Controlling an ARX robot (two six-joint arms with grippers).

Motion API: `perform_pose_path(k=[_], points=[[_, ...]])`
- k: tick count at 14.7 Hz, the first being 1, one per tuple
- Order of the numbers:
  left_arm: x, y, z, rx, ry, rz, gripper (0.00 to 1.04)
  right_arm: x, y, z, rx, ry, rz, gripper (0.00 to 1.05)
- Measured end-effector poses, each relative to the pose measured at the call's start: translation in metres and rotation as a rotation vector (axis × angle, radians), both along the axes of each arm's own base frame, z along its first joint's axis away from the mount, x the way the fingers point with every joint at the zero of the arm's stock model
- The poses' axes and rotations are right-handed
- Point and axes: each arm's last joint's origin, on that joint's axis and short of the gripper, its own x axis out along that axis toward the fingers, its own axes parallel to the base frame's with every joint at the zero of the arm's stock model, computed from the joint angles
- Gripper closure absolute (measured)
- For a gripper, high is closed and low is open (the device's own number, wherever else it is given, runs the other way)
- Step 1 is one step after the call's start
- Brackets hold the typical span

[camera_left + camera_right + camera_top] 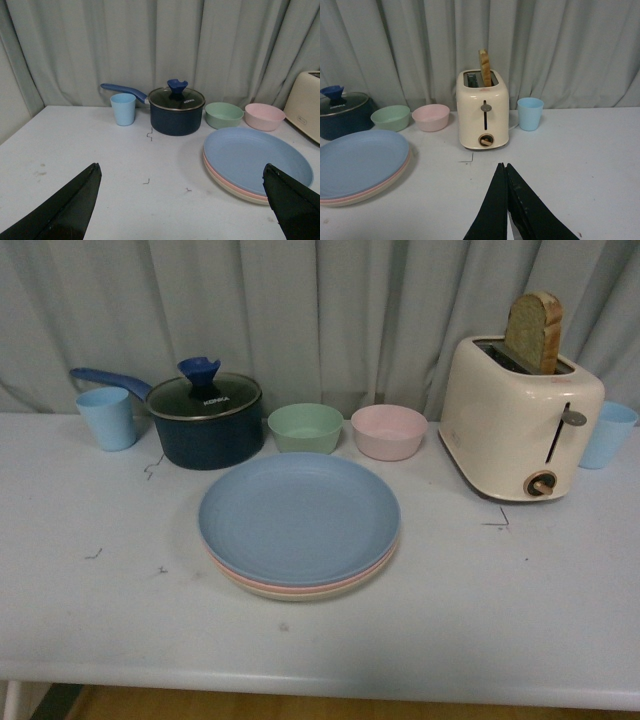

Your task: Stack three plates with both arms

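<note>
The three plates lie in one stack at the table's middle: the blue plate (pixel 298 515) on top, the pink plate (pixel 262 584) under it, the beige plate (pixel 300 594) at the bottom. The stack also shows in the left wrist view (pixel 255 157) and the right wrist view (pixel 357 162). Neither arm shows in the front view. My left gripper (pixel 182 172) is open and empty, above bare table beside the stack. My right gripper (pixel 503 166) is shut and empty, over bare table near the toaster (pixel 483 110).
Behind the stack stand a dark blue lidded saucepan (pixel 205 418), a green bowl (pixel 305 427) and a pink bowl (pixel 389 431). A cream toaster (pixel 520 415) holding a bread slice (pixel 534 332) is at the right. Light blue cups (pixel 107 417) (pixel 607 433) stand at both ends. A curtain hangs behind.
</note>
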Motion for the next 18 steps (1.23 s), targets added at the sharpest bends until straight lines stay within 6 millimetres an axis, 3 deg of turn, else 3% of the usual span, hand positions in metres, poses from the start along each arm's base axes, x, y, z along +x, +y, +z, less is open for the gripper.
perform_pose_path(k=[3, 4, 8, 10, 11, 18], points=[[0.0000, 0.0000, 0.0000, 0.000, 0.000, 0.000, 0.07, 0.0000, 0.0000, 0.0000, 0.000, 0.000, 0.000, 1.03], [0.0000, 0.0000, 0.0000, 0.000, 0.000, 0.000, 0.07, 0.0000, 0.0000, 0.0000, -0.001, 0.000, 0.000, 0.96], [0.0000, 0.0000, 0.0000, 0.000, 0.000, 0.000, 0.07, 0.0000, 0.0000, 0.0000, -0.001, 0.000, 0.000, 0.48], [0.0000, 0.0000, 0.0000, 0.000, 0.000, 0.000, 0.07, 0.0000, 0.0000, 0.0000, -0.001, 0.000, 0.000, 0.12], [0.0000, 0.0000, 0.0000, 0.000, 0.000, 0.000, 0.07, 0.0000, 0.0000, 0.0000, -0.001, 0.000, 0.000, 0.05], [0.0000, 0.0000, 0.0000, 0.000, 0.000, 0.000, 0.07, 0.0000, 0.0000, 0.0000, -0.001, 0.000, 0.000, 0.06]])
